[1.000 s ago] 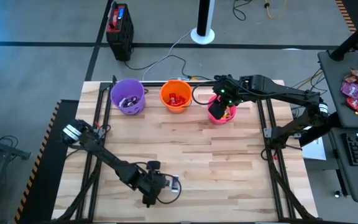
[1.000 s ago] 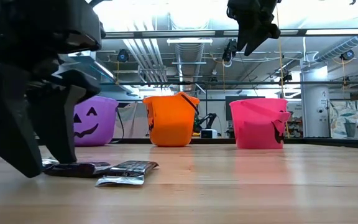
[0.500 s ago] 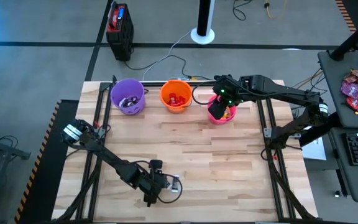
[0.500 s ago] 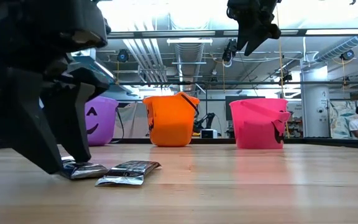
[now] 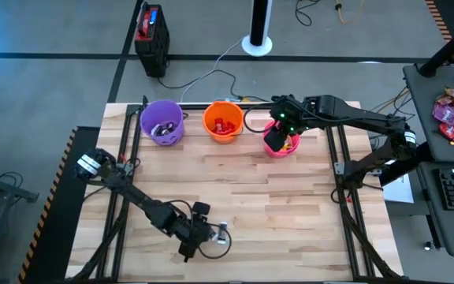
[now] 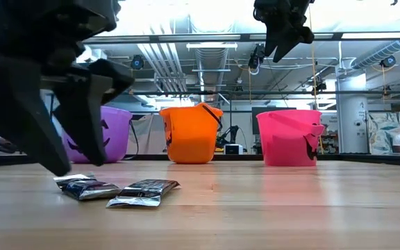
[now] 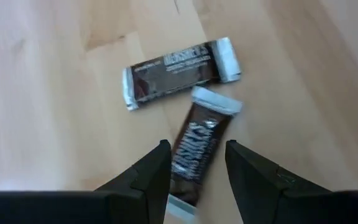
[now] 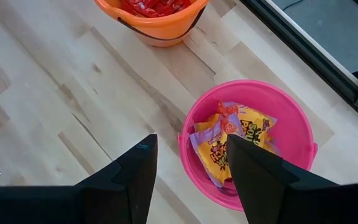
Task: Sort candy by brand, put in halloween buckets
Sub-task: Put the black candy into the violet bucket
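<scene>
At the near edge of the pale planked wooden table (image 5: 290, 213), the left gripper (image 7: 196, 171) hangs just above two dark brown bars, its fingers (image 7: 148, 177) parted and holding nothing. One dark brown bar (image 7: 197, 152) lies between the fingertips in the left wrist view, its glossy wrapper crimped silver at the ends and its near end cut off behind the fingers. The second dark brown bar (image 7: 179, 71) lies flat just beyond it, almost touching at one corner; white lettering shows on its wrapper. In the low view both bars (image 6: 141, 191) look like flat, wrinkled foil strips, and the lettering cannot be read there.

Along the far edge stand three smooth round plastic pails. The purple bucket (image 5: 161, 122) holds dark pieces too small to make out. The orange bucket (image 5: 223, 122) holds red wrapped pieces. The right gripper (image 8: 188, 171) hovers over the pink bucket (image 8: 291, 124), its jaws spread and empty. Crinkly yellow packets (image 8: 241, 137) lie inside that pail, partly hidden behind the fingers.
</scene>
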Action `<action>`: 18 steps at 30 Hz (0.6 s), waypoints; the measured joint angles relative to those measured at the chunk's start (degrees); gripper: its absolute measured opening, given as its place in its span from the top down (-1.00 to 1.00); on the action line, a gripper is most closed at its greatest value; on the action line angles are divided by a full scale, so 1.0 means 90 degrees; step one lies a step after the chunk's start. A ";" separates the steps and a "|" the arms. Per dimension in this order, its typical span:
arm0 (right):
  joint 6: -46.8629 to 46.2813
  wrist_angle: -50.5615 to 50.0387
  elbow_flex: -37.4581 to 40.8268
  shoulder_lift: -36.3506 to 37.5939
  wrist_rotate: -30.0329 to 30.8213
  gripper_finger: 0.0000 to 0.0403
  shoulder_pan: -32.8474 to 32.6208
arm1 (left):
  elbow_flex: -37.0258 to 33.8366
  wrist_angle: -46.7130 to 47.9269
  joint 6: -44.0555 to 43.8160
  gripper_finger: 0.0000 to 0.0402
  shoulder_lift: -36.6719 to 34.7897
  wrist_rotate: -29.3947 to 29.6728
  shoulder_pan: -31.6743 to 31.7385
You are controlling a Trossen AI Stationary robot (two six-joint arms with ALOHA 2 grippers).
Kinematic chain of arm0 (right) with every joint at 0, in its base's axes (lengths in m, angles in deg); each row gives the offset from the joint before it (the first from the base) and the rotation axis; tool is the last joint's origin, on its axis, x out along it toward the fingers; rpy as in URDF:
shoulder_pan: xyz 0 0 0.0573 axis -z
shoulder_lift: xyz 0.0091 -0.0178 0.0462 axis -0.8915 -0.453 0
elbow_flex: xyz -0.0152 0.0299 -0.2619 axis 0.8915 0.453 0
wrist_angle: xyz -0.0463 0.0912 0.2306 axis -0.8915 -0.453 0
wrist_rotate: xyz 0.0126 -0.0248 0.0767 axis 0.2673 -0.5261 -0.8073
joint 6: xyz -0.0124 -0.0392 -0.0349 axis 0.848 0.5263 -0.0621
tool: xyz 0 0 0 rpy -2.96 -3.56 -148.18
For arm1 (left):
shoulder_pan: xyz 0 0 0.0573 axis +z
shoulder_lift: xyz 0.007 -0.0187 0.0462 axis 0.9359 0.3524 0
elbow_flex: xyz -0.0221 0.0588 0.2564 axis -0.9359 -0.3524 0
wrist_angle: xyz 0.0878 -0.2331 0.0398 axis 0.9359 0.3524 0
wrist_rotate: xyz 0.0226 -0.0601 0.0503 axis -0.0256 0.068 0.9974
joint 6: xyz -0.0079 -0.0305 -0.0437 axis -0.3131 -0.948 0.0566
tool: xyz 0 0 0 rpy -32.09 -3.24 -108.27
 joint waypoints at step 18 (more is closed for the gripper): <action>0.0002 -0.0006 0.0020 0.0000 0.0009 0.08 0.0002 | -0.0899 -0.1347 0.0458 0.32 0.0137 -0.0925 0.0665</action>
